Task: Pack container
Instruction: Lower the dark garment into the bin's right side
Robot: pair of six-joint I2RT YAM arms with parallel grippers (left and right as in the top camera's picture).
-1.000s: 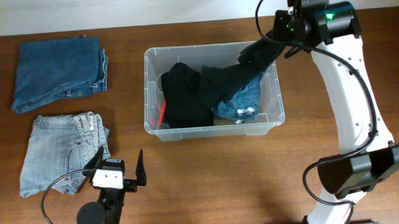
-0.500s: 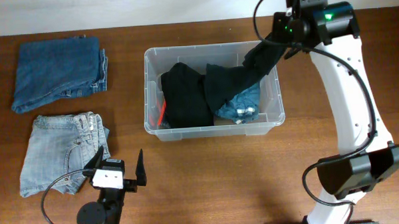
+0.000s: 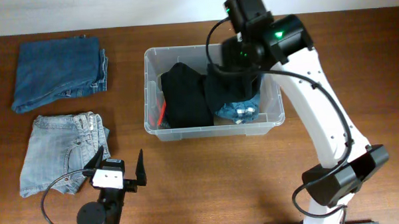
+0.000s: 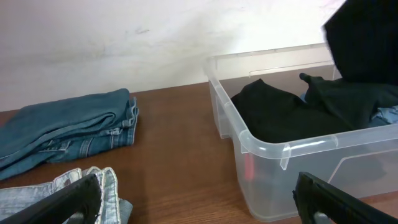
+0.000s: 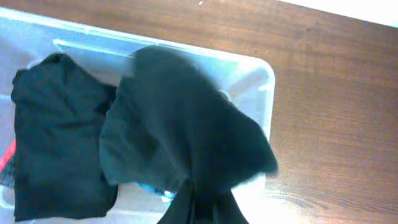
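Overhead: right pincer [image 3: 236,65] clamps a limp dark garment [image 3: 225,91], container [image 3: 213,131] below it; left pincer [image 3: 119,165] gapes empty. We judge the container light, stiff, slippery; grip its rim.

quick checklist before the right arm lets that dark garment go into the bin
1. Right pincer gripping the dark garment: ok, cloth bunches at it.
2. Garment above the container: ok.
3. Garment wholly within the rim: cannot tell, arm hides it.
4. Left pincer open, apart from the container: ok.
5. Everything packed: not ok, dark jeans and light jeans lie on the table.
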